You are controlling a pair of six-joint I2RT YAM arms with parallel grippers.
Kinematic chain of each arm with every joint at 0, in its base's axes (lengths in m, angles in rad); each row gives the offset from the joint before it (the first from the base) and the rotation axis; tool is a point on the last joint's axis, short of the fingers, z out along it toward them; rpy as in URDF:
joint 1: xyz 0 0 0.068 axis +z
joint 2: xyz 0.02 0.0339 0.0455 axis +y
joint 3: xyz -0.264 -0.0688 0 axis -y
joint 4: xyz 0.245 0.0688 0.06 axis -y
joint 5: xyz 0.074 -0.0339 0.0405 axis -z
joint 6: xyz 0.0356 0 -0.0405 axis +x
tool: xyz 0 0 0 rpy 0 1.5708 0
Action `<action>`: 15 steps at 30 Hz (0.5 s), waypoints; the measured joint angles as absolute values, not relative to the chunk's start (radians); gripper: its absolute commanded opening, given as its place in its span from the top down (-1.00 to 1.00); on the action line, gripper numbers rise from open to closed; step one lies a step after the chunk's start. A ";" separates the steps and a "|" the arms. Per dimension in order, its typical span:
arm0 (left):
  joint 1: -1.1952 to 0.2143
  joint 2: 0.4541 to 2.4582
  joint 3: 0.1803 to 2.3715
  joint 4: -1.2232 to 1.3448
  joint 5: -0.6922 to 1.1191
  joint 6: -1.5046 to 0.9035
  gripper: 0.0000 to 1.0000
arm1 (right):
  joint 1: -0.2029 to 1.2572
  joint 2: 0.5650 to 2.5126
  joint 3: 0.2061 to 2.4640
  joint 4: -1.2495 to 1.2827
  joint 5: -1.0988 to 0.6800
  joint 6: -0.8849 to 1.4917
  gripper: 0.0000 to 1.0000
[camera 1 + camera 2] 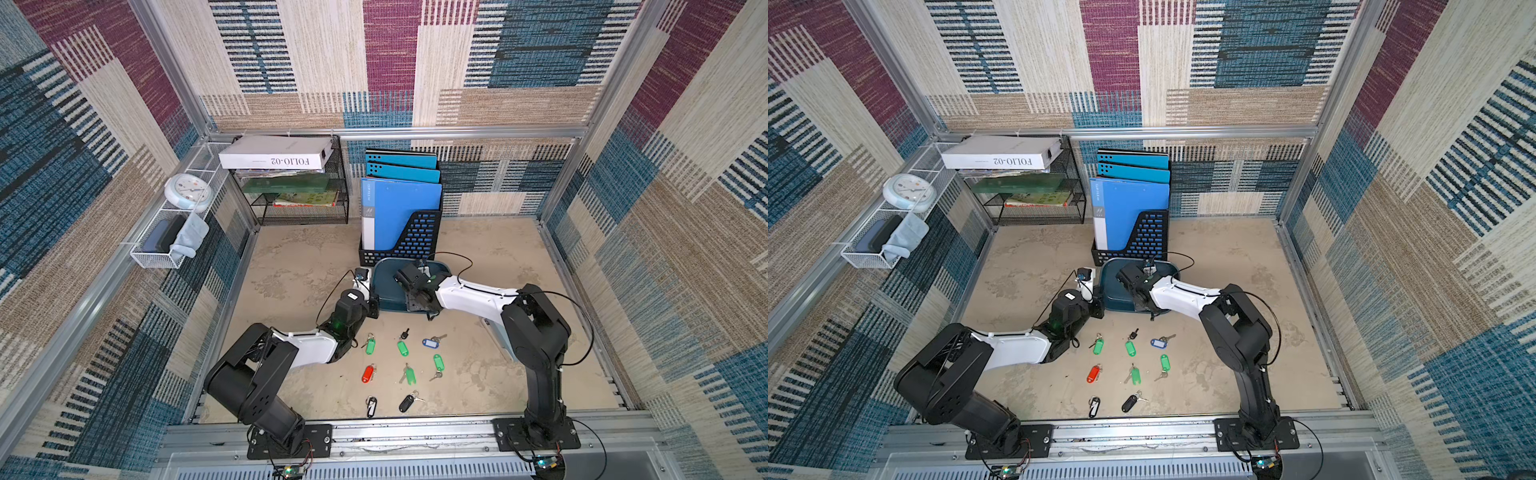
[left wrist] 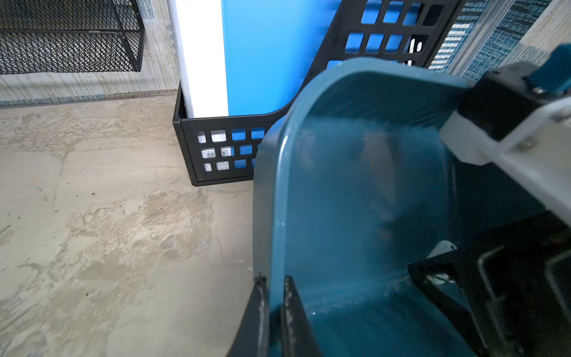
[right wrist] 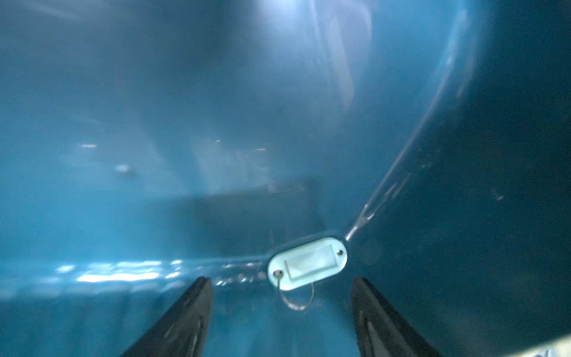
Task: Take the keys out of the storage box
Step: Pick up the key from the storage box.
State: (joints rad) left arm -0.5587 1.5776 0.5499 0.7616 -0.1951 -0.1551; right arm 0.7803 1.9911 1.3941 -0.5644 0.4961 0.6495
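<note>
Clamping the storage box (image 2: 340, 185) rim with the left tool (image 2: 273, 287); poised inside with the right tool (image 3: 282, 287), jaws spread (pale blue tagged key (image 3: 307, 262) just ahead, untouched).

the storage box (image 1: 384, 291) sits mid-desk, just in front of the file holder (image 1: 419, 241). the mesh rack (image 1: 303, 208) stands left of the holder, against the back wall. a wire shelf (image 1: 143, 257) hangs on the left wall with a clock (image 1: 188, 192) in it. most of the keys (image 1: 409, 374) lie in three rows on the desk (image 1: 291, 270), in front of the box and between the two arms. the left claw (image 2: 274, 279) pinches the box's left rim. the right claw (image 3: 281, 279) reaches inside the box. one key (image 3: 307, 262) lies just ahead of it, apparently in a corner, though that view is blurred.
</note>
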 measured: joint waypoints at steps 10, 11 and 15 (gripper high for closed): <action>-0.561 1.586 0.558 0.756 -0.205 -0.161 0.96 | 0.751 1.987 1.296 -0.405 0.430 0.667 -0.32; -0.561 1.586 0.560 0.755 -0.210 -0.162 0.96 | 0.749 1.983 1.285 -0.385 0.416 0.667 -0.31; -0.561 1.586 0.564 0.749 -0.221 -0.162 0.96 | 0.741 1.969 1.251 -0.292 0.322 0.667 -0.22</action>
State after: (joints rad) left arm -0.5613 1.5864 0.5636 0.7486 -0.2207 -0.1619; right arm 0.7410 1.9686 1.2514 -0.2920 0.3222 0.6670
